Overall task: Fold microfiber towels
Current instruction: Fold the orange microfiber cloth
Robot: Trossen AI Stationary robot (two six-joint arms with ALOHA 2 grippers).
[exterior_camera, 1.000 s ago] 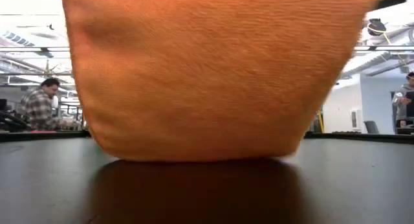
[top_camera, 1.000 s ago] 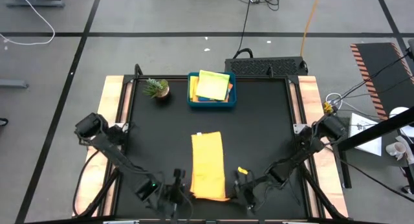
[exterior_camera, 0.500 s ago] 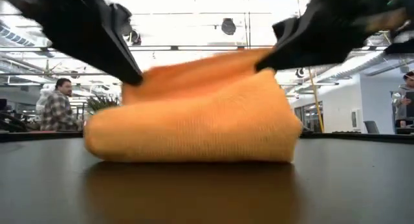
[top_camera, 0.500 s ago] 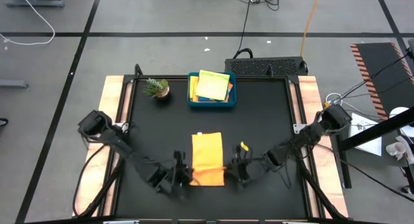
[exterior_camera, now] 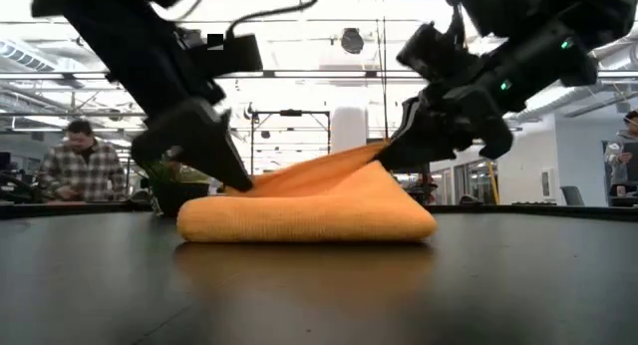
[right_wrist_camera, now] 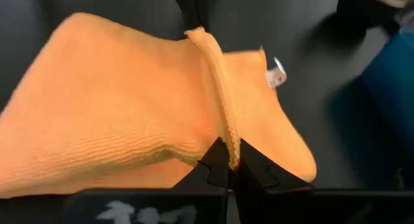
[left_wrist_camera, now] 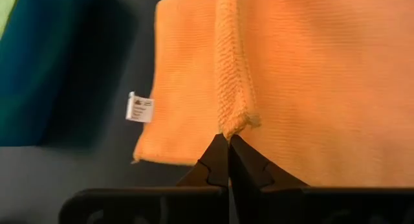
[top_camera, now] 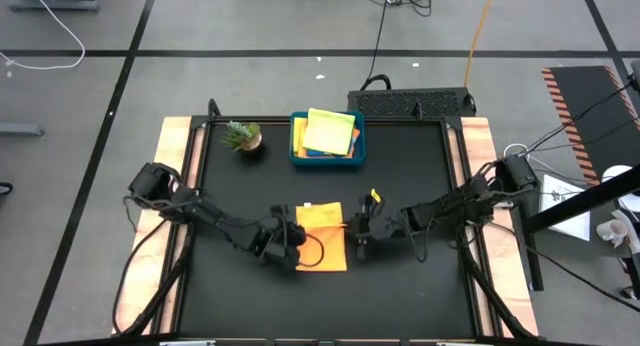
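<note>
An orange microfiber towel [top_camera: 325, 248] lies on the black table [top_camera: 400, 166] near its middle, doubled over, with its fold [exterior_camera: 309, 225] resting on the table toward the near edge. My left gripper [top_camera: 298, 236] is shut on the upper layer's left end and my right gripper [top_camera: 352, 231] on its right end. Between them the held edge [exterior_camera: 319, 171] stays raised above the lower layer. More towels, yellow and lime, sit in the teal tray [top_camera: 296, 151] at the far side. My left gripper pinches the left end of the towel's hemmed edge [left_wrist_camera: 236, 120] between its two fingertips, slanting down from the left. How many layers, I cannot tell. The edge is raised; the rest lies on the lower layer. My right gripper pinches the right end of the same hemmed edge [right_wrist_camera: 226, 143] between its fingertips, slanting down from the right. The edge runs between the two grippers, held a little above the lower layer [exterior_camera: 399, 210].
A small potted plant [top_camera: 241, 136] stands at the far left, beside the tray. The towel's white label [left_wrist_camera: 139, 107] sticks out at its far edge. Bare black table lies on both sides of the towel. People show in the room beyond the table [exterior_camera: 70, 161].
Both grippers have gone from the table's near edge toward its far edge and down, still shut on the towel's edge. The towel's near end, lifted before, has been carried over the far part. The towel is now doubled, about half as long.
</note>
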